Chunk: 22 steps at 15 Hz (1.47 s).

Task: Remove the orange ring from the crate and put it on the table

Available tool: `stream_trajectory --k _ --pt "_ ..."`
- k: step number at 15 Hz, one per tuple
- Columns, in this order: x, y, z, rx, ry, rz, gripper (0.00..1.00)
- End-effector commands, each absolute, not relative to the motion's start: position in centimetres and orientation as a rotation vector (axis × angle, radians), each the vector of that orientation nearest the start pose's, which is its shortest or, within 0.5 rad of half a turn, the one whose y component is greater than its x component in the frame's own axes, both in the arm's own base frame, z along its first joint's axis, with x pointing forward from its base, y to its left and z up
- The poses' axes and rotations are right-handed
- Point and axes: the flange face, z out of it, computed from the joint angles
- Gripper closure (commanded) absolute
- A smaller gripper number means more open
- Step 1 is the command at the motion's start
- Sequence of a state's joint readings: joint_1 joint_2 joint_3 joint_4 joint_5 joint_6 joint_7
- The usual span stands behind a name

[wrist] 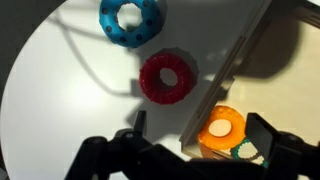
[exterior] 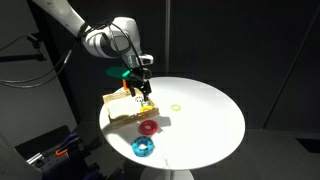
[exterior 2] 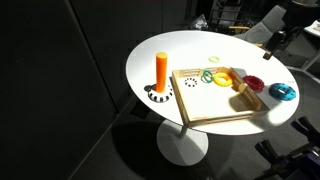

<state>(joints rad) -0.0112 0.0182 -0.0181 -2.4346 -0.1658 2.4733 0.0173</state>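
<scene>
Orange ring (wrist: 221, 128): lies inside the crate (wrist: 238, 65), tucked against its wall at the corner nearest the red ring; in an exterior view it shows as a yellow-orange spot (exterior: 146, 108) at the crate's edge (exterior: 118, 105).
Gripper (wrist: 197, 125): jaws spread wide and holding nothing. One finger (wrist: 137, 120) is over the bare table and the other (wrist: 262, 138) is over the crate, at 3 o'clock from the ring; in an exterior view it hangs just above the ring (exterior: 141, 94).
Red ring (wrist: 167, 78): on the table (wrist: 60, 90) outside the crate, at 10 o'clock from the orange ring, with the wall between them.
Blue ring (wrist: 130, 20): on the table at 11 o'clock from the red ring, apart from it.
Thin yellow-green ring (exterior: 177, 106): alone on the white top, well apart from the crate.
Orange peg (exterior 2: 161, 68): upright on a black-and-white base, at 9 o'clock from the crate.
</scene>
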Motion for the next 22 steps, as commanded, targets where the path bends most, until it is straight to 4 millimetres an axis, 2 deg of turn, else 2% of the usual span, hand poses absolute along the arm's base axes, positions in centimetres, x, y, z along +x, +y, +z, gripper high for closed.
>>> stream_trajectory --k 1,5,7,8,14,19,22 --pt "50.7 0.1 28.7 -3.214 -0.004 -0.053 0.0" --pt "51.7 1.1 27.8 -3.169 0.082 -0.026 0.0" --pt "51.6 1.0 28.1 -3.172 0.082 0.007 0.0" --pt "51.1 0.9 27.5 -3.176 0.041 -0.014 0.0" --pt "51.2 0.9 27.6 -3.177 0.044 -0.005 0.0" --pt "52.7 1.1 26.9 -3.127 0.066 -0.16 0.0" --pt "53.4 1.8 25.8 -3.077 0.076 -0.215 0.0"
